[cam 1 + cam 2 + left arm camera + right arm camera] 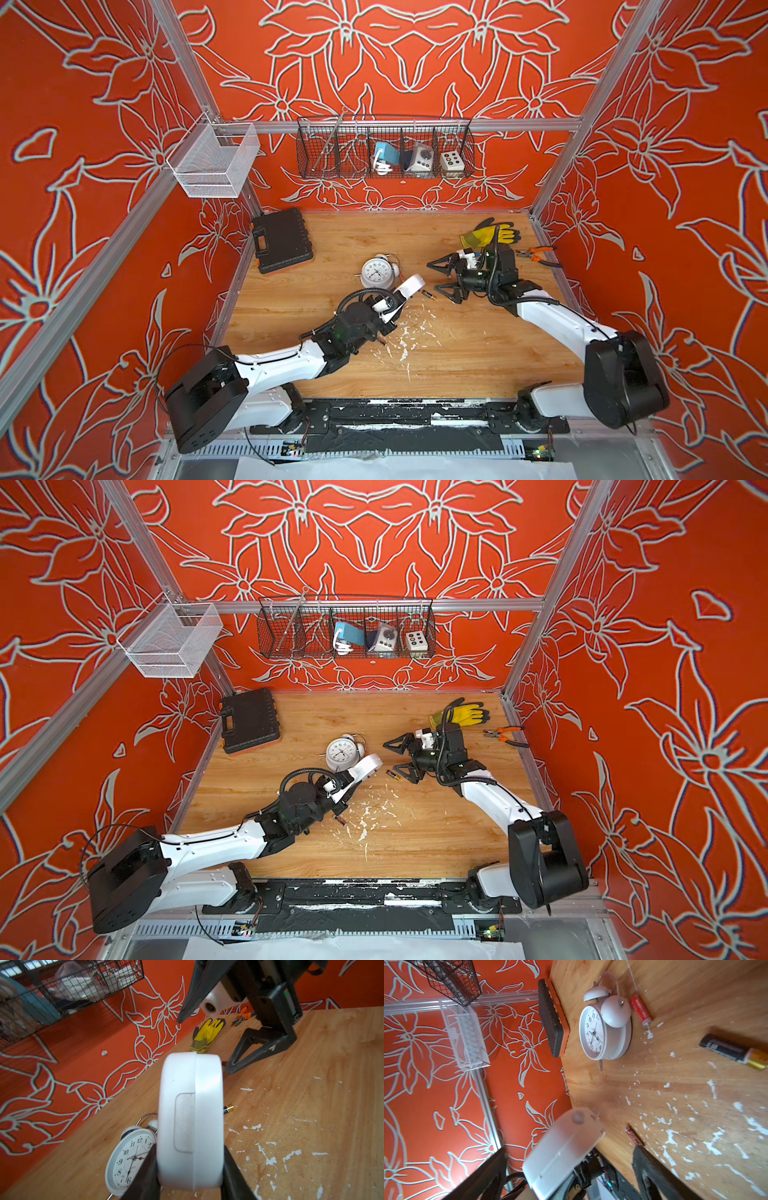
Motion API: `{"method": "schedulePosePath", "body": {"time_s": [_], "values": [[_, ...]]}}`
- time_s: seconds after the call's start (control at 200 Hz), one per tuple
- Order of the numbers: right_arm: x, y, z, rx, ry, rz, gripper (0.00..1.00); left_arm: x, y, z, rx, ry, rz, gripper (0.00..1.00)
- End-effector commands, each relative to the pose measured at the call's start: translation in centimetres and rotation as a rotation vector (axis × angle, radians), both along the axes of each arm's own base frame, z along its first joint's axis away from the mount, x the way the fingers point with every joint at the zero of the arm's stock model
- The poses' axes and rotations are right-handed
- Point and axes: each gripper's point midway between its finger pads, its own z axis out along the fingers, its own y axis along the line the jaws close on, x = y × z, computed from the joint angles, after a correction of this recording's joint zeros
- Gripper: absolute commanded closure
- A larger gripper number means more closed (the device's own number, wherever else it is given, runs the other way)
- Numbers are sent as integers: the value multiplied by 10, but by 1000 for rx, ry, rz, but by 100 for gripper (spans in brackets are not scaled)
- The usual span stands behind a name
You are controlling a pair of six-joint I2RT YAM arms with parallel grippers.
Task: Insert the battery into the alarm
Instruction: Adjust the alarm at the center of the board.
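On the wooden table [457, 353], between the two arms, a black-and-gold battery [428, 295] lies loose, just beside the right gripper [432, 276], whose jaws stand spread wide and empty. The left gripper [190, 1169] pinches a flat, round white alarm [190, 1118], holding it on edge above the table near a white alarm clock [377, 271]. The step in hand appears to be picking up the battery. Next, the right gripper would need to lower around it, close, then carry it to the alarm; no open battery slot can be made out.
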Motion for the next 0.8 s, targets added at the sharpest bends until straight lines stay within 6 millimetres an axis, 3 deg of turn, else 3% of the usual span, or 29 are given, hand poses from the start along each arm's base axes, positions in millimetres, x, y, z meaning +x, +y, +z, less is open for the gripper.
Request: {"method": "schedulePosePath", "body": {"time_s": [0.0,0.28,0.585,0.796], "values": [[-11,10,12,123,78,72,11,-3,-13,36,17,-179,-54,99],[-18,15,9,162,135,134,23,0,-19,28,130,-231,-32,99],[-27,15,2,149,170,171,24,0,-18,18,216,-267,-18,99],[-27,15,-5,137,184,179,34,-7,-24,17,295,-340,-24,99]]}}
